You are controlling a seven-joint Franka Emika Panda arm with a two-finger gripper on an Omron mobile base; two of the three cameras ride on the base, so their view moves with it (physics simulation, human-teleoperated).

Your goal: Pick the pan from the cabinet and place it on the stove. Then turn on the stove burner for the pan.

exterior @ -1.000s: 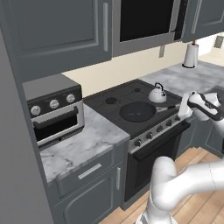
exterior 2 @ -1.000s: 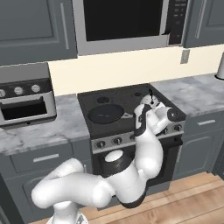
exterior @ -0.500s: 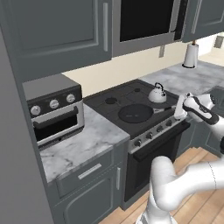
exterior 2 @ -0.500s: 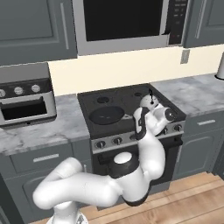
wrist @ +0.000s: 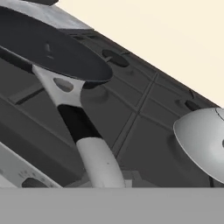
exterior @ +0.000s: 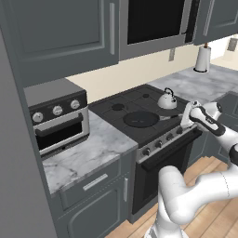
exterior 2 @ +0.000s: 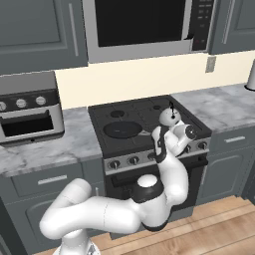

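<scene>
No text, label, brand, number or sign can be read anywhere in these pictures. The microwave's control panel (exterior 2: 199, 22) carries small pale marks, but they are too small and blurred to make out. The front panel of the stove (wrist: 17, 175) shows faint tick marks around a knob in the hand view, and none of them forms a readable figure. The toaster oven (exterior: 58, 118) has plain knobs with no legible markings.
</scene>
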